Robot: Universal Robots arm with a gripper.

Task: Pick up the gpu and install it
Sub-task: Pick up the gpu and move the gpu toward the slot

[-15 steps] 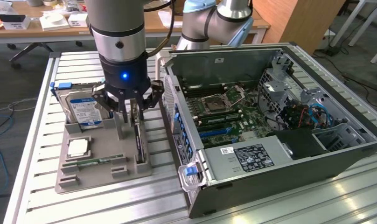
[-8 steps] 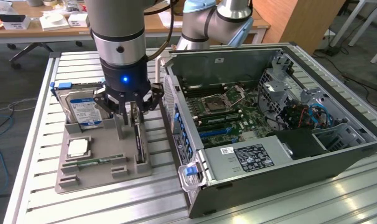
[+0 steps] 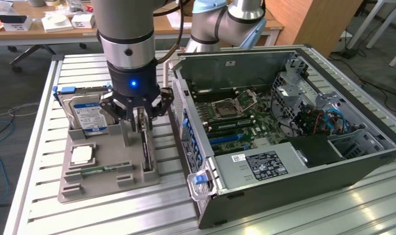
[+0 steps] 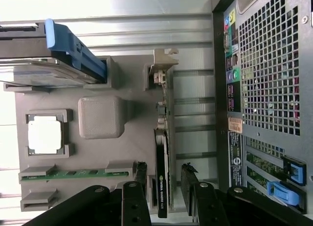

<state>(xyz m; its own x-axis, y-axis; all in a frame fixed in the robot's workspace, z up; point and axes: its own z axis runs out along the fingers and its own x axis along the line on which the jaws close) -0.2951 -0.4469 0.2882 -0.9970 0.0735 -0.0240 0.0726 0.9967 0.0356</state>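
My tool [image 4: 164,166] hangs open over the gpu [image 4: 161,152], a finger on each side, the card standing edgewise in the tray [image 4: 134,147].

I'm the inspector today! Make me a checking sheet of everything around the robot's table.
Surface: slatted metal table with a grey holder on it.
Job's things: gpu standing on edge in the holder; open computer case beside it.
Clutter: hard drive, processor chip and memory stick in the holder.
Grippers: gripper open, straddling the gpu.
Cables: blue cables inside the case.
Surroundings: wooden desk with boxes behind the table.
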